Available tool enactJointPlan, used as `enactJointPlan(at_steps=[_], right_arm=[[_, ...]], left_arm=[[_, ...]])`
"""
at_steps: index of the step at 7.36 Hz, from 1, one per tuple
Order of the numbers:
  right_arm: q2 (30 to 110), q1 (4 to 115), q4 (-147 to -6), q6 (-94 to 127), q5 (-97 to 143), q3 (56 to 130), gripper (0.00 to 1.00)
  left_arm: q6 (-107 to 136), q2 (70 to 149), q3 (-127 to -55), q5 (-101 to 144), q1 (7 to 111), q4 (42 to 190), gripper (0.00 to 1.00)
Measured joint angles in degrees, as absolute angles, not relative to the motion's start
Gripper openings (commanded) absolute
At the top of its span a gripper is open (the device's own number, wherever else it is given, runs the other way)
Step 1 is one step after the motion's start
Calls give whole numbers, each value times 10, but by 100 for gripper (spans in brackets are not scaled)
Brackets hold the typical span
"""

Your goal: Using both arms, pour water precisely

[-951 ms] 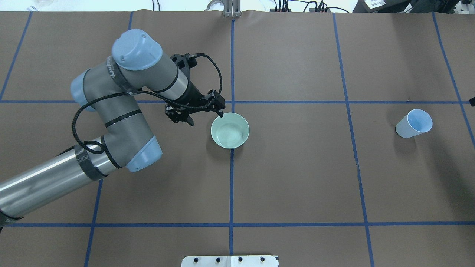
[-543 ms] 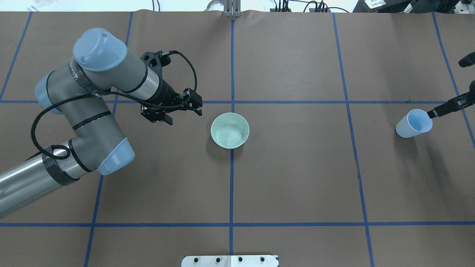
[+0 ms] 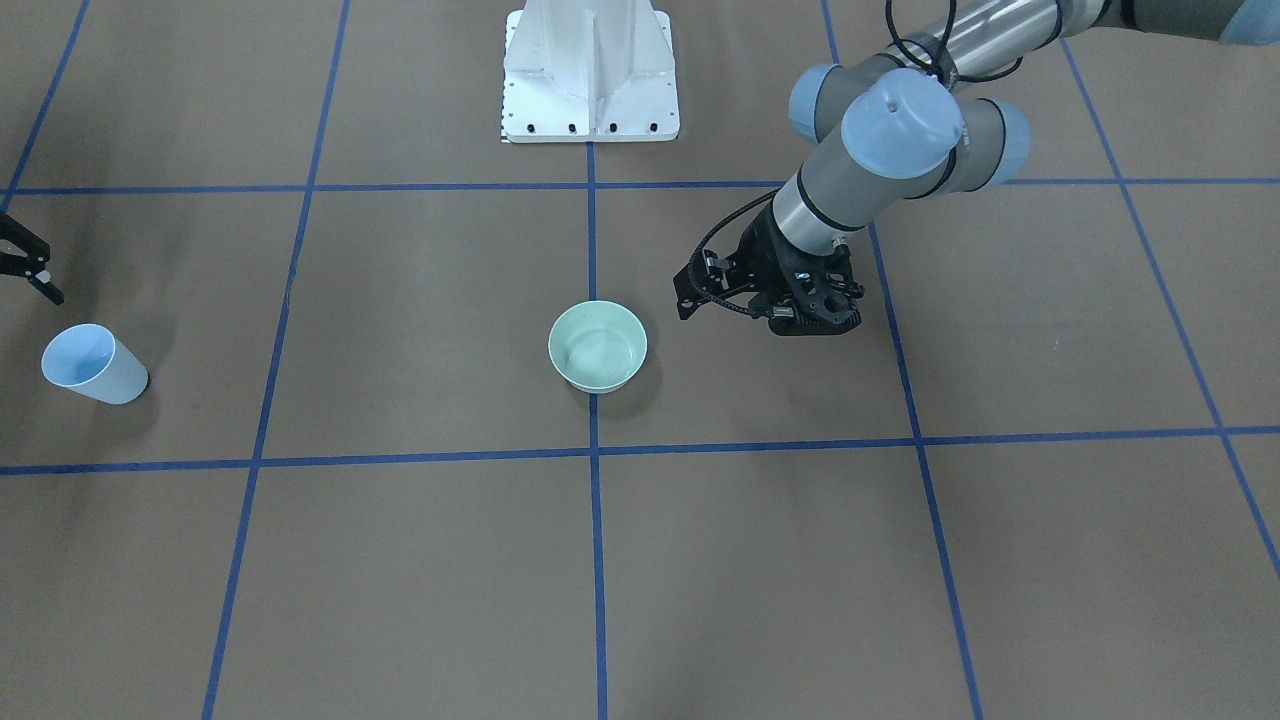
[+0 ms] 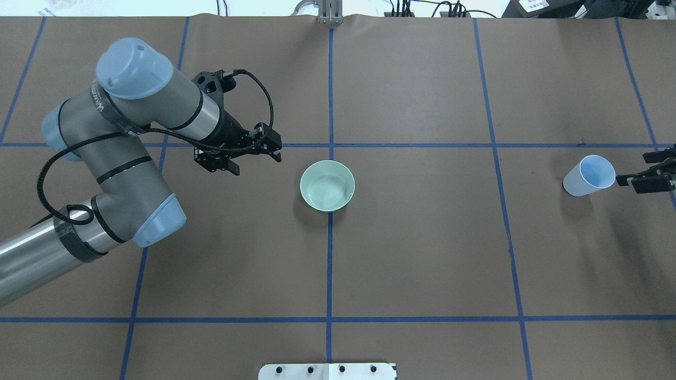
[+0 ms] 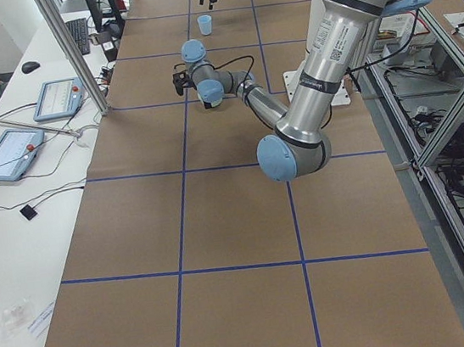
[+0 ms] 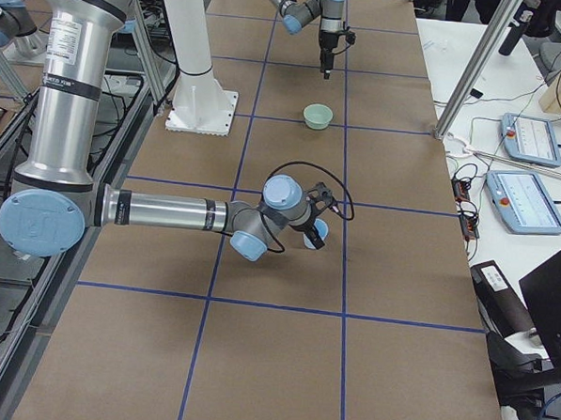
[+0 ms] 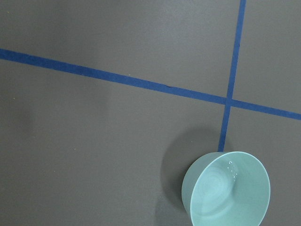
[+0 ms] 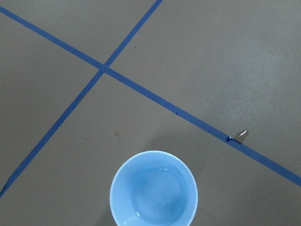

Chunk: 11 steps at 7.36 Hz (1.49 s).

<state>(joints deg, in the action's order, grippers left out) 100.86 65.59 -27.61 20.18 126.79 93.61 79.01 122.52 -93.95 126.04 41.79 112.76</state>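
A mint-green bowl (image 4: pixel 327 186) stands upright at the table's middle and shows in the left wrist view (image 7: pixel 228 190). A light blue cup (image 4: pixel 589 176) stands upright at the far right and shows in the right wrist view (image 8: pixel 154 190). My left gripper (image 4: pixel 256 163) is open and empty, hovering to the left of the bowl, apart from it. My right gripper (image 4: pixel 638 169) is open and empty at the view's right edge, just right of the cup, not touching it. In the front view it (image 3: pixel 40 285) sits just behind the cup (image 3: pixel 92 364).
Brown paper with blue tape grid lines (image 4: pixel 330 264) covers the table. The white base plate (image 3: pixel 590 75) stands at the robot's side. A small scrap of tape (image 8: pixel 241 135) lies on a line beyond the cup. Operator tablets (image 6: pixel 529 138) lie off the table.
My left gripper has drawn back to the left, away from the bowl's rim. My right gripper has come in from the right edge and now sits beside the cup.
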Motion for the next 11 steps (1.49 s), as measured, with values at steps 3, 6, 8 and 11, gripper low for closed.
enactJointPlan(at_steps=[3,6,8,11], right_arm=[[1013,641,-124,299,1230,879,99],[1015,595,-25,344,1190,834,99],[1016,585,4,346,1180,820,99],[1015,561,9,345,1149,818,99]], left_arm=[[790,1224,-940,1260,418,1128,100],[791,1225,-941,1259,417,1128,100],[793,1225,-943,1259,417,1128,100],[794,1224,-940,1258,415,1128,100]])
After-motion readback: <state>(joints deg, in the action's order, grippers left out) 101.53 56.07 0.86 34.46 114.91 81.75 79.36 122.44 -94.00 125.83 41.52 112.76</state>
